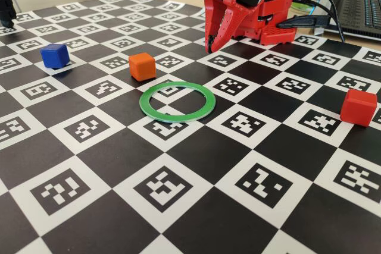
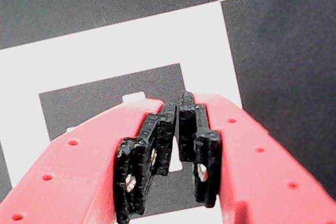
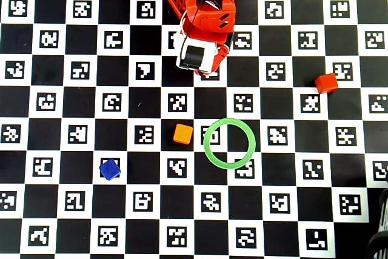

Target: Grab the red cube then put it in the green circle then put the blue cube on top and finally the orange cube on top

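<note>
In the wrist view the gripper (image 2: 176,106) has its black-padded fingers (image 2: 142,166) pressed together at the tips, holding nothing, above the checkered marker board (image 1: 196,218). The green circle (image 1: 177,102) lies empty: orange cube (image 1: 142,66) just beside it, blue cube (image 1: 55,55) farther off, red cube (image 1: 358,106) well apart on the opposite side.

Fixed: you look low across the board (image 1: 196,206) toward the arm | Overhead: straight down, same board (image 3: 36,150) | Wrist: close over one square.
</note>
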